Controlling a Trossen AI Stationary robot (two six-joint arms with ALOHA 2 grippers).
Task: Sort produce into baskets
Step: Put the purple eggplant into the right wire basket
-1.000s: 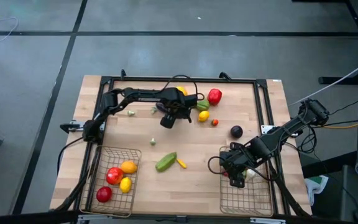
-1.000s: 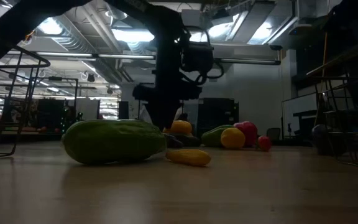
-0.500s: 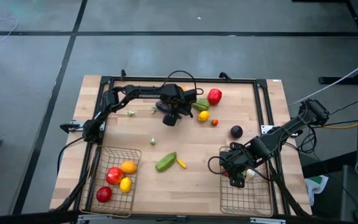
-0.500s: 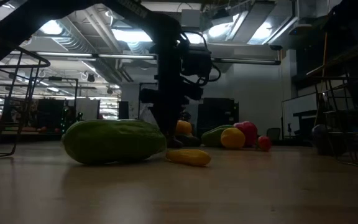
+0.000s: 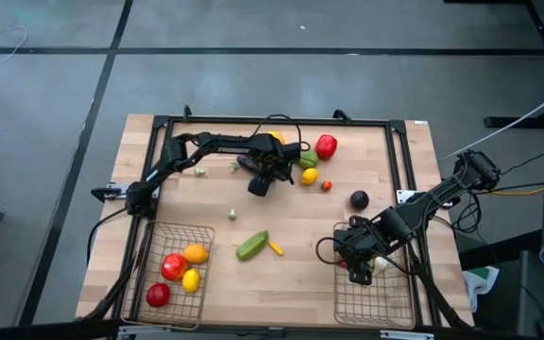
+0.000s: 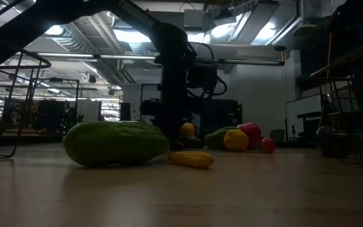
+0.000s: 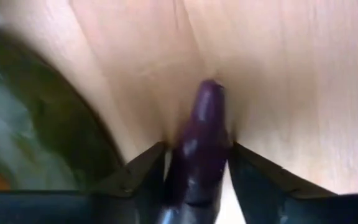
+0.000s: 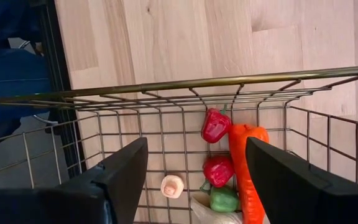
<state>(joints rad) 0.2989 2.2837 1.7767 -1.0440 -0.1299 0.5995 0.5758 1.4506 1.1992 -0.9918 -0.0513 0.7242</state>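
Note:
My left gripper (image 5: 260,179) points straight down at the far middle of the table, its fingers on either side of a long dark purple eggplant (image 7: 202,143) that lies on the wood. In the low view the gripper (image 6: 174,135) reaches down to the table beside an orange fruit (image 6: 187,129). My right gripper (image 5: 357,260) hangs open and holding nothing above the right basket (image 5: 399,312). That basket holds red peppers (image 8: 215,125), a carrot (image 8: 246,168), a mushroom (image 8: 171,185) and a green piece. The left basket (image 5: 149,247) holds red, orange and yellow fruit. My left gripper pinches the eggplant's two long sides (image 7: 185,155) between its two fingers (image 7: 146,168). The fingers come from above, pointing down, across the piece. The eggplant's free end (image 7: 210,90) sticks out beyond the fingers, and the piece lies on the table.
A cucumber (image 5: 251,246) and a small yellow piece (image 5: 276,248) lie mid-table. Beside the left gripper are a green piece (image 5: 307,161), a red fruit (image 5: 326,145), a lemon (image 5: 309,176), a small red one (image 5: 327,186) and a dark purple one (image 5: 359,199). A black frame edges the table.
My left gripper has sunk toward the table at the far middle, ending right down at the wood beside the orange fruit. The produce and my right arm have kept still.

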